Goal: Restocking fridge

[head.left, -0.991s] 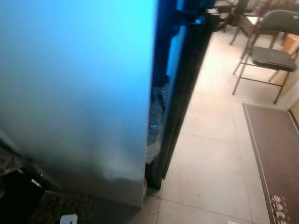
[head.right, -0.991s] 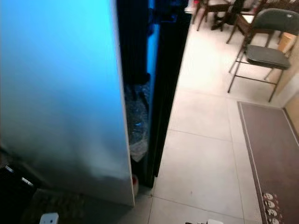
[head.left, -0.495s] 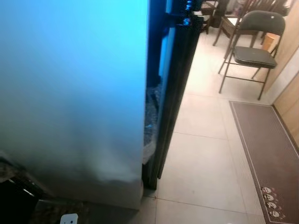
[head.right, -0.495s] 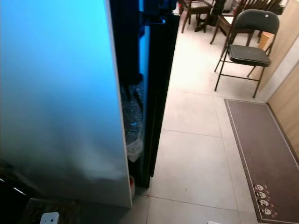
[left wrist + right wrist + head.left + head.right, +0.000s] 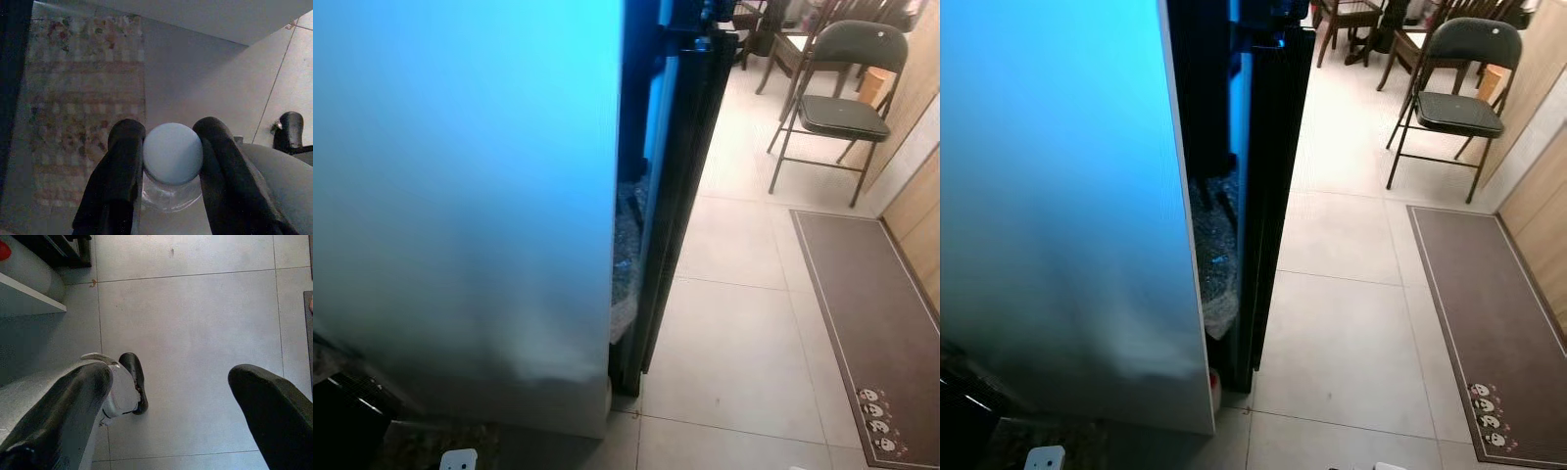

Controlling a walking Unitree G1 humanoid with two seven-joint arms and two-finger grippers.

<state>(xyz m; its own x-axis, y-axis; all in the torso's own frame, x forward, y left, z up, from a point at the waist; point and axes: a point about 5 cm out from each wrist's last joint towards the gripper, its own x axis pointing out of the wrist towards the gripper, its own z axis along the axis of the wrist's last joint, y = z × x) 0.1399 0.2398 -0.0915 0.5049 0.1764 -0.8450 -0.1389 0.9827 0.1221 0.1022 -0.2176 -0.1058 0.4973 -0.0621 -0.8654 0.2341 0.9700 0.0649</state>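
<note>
While the left gripper [image 5: 172,161] is closed on a clear plastic bottle with a pale blue round cap [image 5: 172,153], the fingers pinch it only just under the cap, and the body of the bottle hangs below them — so a swing of the arm or a jolt from walking could let it slip out and fall on the pale tiled floor [image 5: 744,333]. The right gripper [image 5: 166,406] is open and holds nothing; it hangs over the tiles beside the robot's leg, so it gives no support to the bottle.

From the head views, the big pale blue-lit fridge door [image 5: 460,196] stands very close in front of the robot and covers most of what it sees. Between this door and a black glossy door edge [image 5: 680,196] there is only a narrow dark gap, where some crinkled plastic wrapping [image 5: 1212,255] sits low down. I judge that the shelves cannot be seen from here, so a reach with the bottle would be half blind — it may knock the door edge or push into the wrapping. A black folding metal chair [image 5: 837,93] and a dark brown floor mat [image 5: 876,313] lie close together on the right and could trip a step to that side.
</note>
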